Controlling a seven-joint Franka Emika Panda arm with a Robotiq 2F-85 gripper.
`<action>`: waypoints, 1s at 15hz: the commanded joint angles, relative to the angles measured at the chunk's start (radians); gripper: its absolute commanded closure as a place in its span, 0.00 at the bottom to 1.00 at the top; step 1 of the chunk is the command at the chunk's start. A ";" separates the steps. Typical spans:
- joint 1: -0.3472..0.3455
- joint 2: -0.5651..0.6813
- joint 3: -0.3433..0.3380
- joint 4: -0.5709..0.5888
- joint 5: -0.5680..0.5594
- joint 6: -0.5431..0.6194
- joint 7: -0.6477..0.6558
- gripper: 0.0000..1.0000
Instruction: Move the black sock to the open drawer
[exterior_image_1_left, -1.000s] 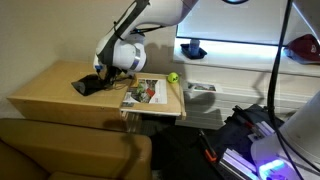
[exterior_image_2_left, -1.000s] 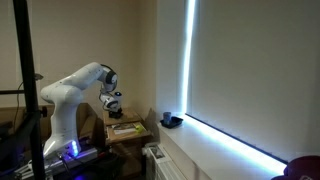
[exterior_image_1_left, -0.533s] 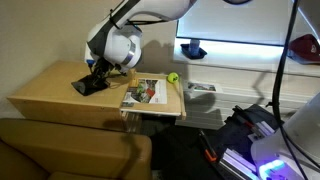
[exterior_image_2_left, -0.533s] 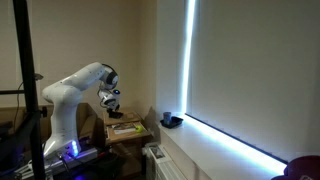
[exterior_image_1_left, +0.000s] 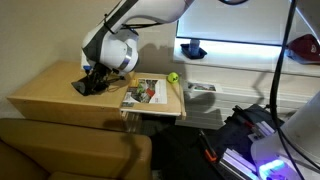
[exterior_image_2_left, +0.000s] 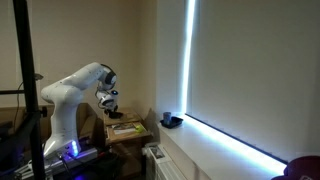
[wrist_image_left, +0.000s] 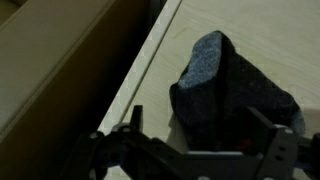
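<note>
The black sock (exterior_image_1_left: 84, 88) lies crumpled on the wooden cabinet top (exterior_image_1_left: 45, 92), to the left of the open drawer (exterior_image_1_left: 150, 112). The drawer is a shallow light-wood tray holding colourful clutter. My gripper (exterior_image_1_left: 93, 75) hangs right over the sock. In the wrist view the sock (wrist_image_left: 235, 95) is a dark lump with a grey-flecked tip, close to the cabinet's edge. My gripper (wrist_image_left: 200, 130) is open there, with a finger standing either side of the sock's near part. In an exterior view the gripper (exterior_image_2_left: 108, 99) is small and its jaws do not show.
A small yellow-green ball (exterior_image_1_left: 172, 77) rests at the drawer's far right corner. A dark blue object (exterior_image_1_left: 193, 50) sits on the bright window sill behind. A brown padded seat (exterior_image_1_left: 70, 150) lies below the cabinet front. The cabinet edge (wrist_image_left: 150, 60) drops to a darker brown surface.
The gripper has moved left and up over the sock, away from the drawer, and its jaws have spread wide. The sock has not moved.
</note>
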 joint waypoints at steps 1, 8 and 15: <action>-0.013 -0.012 0.033 -0.011 0.039 0.023 -0.058 0.00; 0.250 0.100 -0.222 0.270 0.028 -0.079 0.067 0.51; 0.455 0.297 -0.452 0.643 -0.041 -0.282 0.370 0.98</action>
